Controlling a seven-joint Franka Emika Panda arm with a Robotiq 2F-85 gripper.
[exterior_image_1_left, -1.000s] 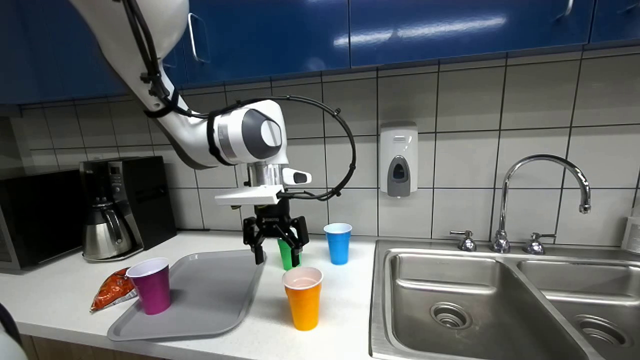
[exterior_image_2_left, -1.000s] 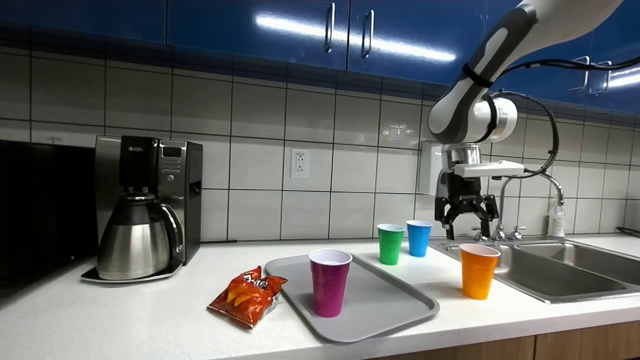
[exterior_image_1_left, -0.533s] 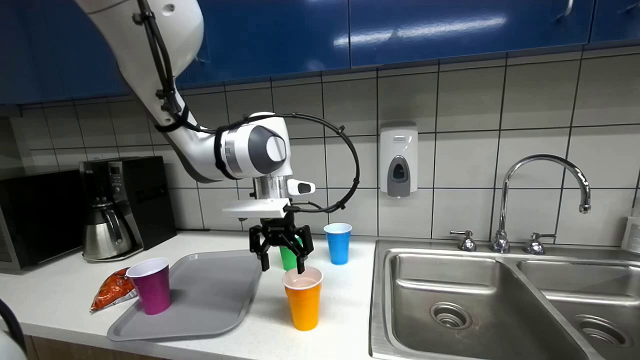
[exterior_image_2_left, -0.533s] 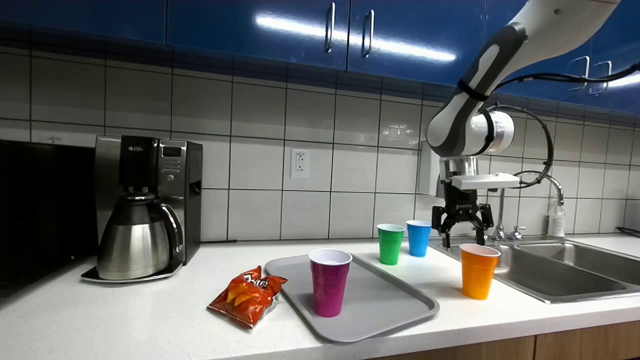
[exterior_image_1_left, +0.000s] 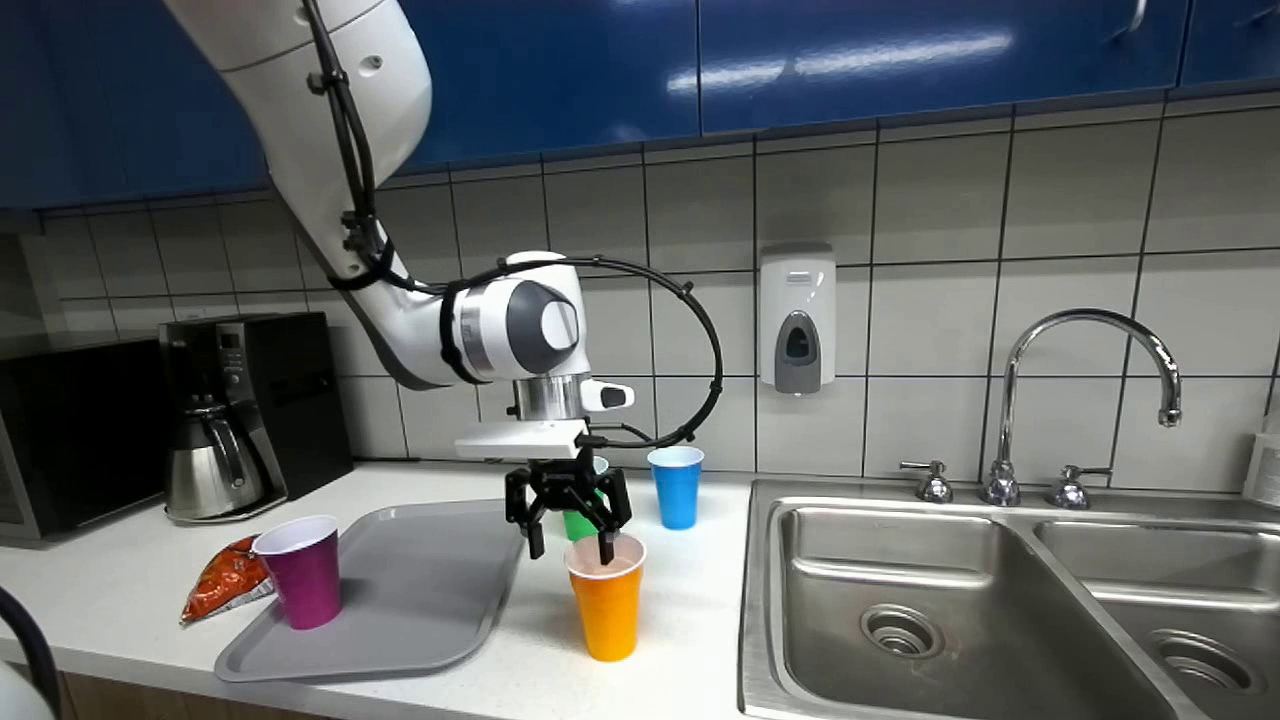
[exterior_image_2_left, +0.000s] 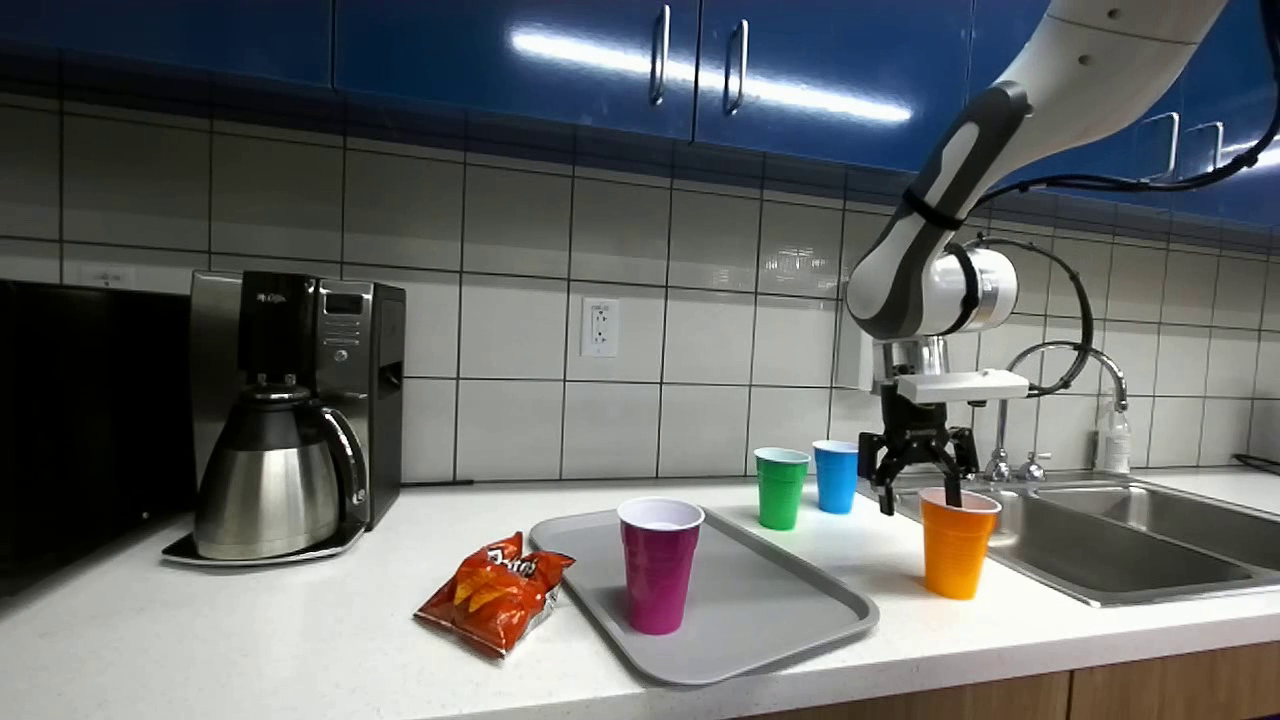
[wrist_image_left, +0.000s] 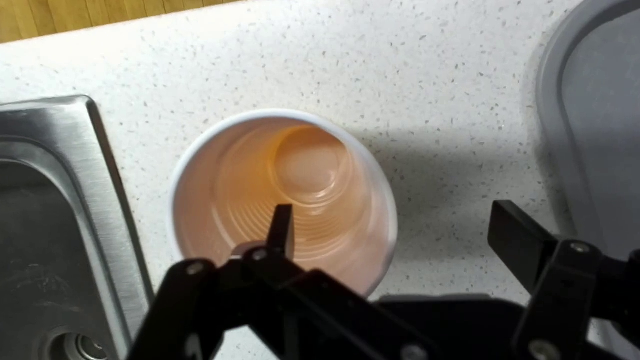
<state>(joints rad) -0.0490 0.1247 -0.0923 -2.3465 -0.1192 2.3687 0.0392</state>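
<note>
My gripper (exterior_image_1_left: 571, 548) hangs pointing down with jaws wide apart and nothing gripped. Nearest to it is an upright orange cup (exterior_image_1_left: 608, 620) with a pale interior, standing on the white counter. In the wrist view one finger (wrist_image_left: 281, 232) overlaps the mouth of that cup (wrist_image_left: 305, 160); the opposite finger (wrist_image_left: 520, 245) is out over bare counter on the tray side. Whether the first fingertip is just above the rim or slightly inside, I cannot tell. Behind the gripper, a green cup (exterior_image_2_left: 780, 490) is partly hidden in an exterior view, with a blue cup (exterior_image_2_left: 837, 478) beside it.
A grey tray (exterior_image_2_left: 770, 600) carries a purple cup (exterior_image_2_left: 660, 570); a red chip bag (exterior_image_2_left: 497, 600) lies beside it. The steel sink (exterior_image_1_left: 760, 600) and tall faucet (exterior_image_1_left: 1085, 316) lie past the orange cup. A coffee maker (exterior_image_2_left: 350, 400) stands near the wall, under blue cabinets (exterior_image_2_left: 820, 70).
My gripper has come down toward the orange cup, and one finger now overlaps its mouth in both exterior views. Its jaws have stayed apart. Cups, tray and bag have not moved.
</note>
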